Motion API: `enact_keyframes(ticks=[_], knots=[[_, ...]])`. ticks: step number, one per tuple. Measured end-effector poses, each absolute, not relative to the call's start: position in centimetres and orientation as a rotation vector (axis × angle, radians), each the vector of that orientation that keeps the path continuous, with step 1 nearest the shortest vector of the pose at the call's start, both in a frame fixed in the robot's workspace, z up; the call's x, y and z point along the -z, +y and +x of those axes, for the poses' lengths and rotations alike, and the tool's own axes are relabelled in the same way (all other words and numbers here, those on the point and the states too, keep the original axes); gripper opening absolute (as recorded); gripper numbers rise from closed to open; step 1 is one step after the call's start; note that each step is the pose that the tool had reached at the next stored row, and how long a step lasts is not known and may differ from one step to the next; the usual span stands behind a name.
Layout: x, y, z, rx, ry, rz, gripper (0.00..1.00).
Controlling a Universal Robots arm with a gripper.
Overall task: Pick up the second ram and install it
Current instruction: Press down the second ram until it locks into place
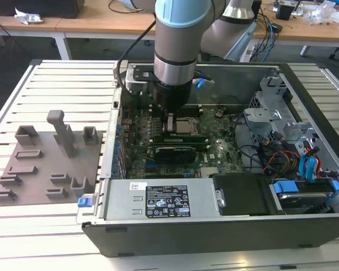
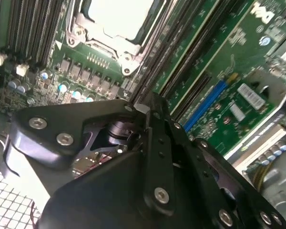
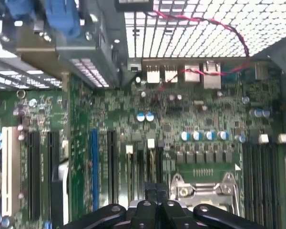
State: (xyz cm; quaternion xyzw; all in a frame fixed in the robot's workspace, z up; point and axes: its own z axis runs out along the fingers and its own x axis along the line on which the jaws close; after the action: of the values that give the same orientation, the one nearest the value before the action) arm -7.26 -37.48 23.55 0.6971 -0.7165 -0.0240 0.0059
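On the exterior view's left, at about nine o'clock from the computer case (image 1: 226, 226), a grey fixture plate (image 1: 45, 164) lies on the white slatted table (image 1: 56, 84). I can make out no memory stick in its blocks and pockets, so the pick-up looks done.

The case lies open on its side with the motherboard (image 1: 214, 152) facing up. The arm (image 1: 178, 39) reaches straight down into it, and the gripper (image 1: 169, 125) stands at nine o'clock of the square CPU socket (image 1: 187, 126), low over the board. In both wrist views the fingers (image 3: 145, 207) are drawn together to a narrow line above the long black slots (image 3: 143, 167). I read the pincer as closed, though no stick shows between the tips.

At six o'clock from the gripper a long stick and a card stand on edge. The green-edged one just under the fingertips I take to be the second ram (image 1: 183, 137), already in a slot. The darker expansion card (image 1: 172, 152) stands nearer the camera. Whether the second ram is fully seated, or its latches are home, cannot be told. In my judgement the task is at its last stage, with at most the seating left.

At three o'clock from the board are the drive cage (image 1: 271, 113), coloured cables (image 1: 305, 164) and a blue-handled bay (image 1: 305, 189). Beyond the table, at twelve o'clock, wooden desks (image 1: 90, 25) cross the room above a dark floor.
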Motion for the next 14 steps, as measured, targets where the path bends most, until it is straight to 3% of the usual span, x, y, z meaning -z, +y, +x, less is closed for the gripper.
enact_keyframes(ticks=[7, 14], knots=[[-23.4, -37.5, -7.7, 0.076, -2.243, 2.182, 0.1], [-23.5, -37.5, -2.6, 0.125, -2.223, 2.161, 0.1]])
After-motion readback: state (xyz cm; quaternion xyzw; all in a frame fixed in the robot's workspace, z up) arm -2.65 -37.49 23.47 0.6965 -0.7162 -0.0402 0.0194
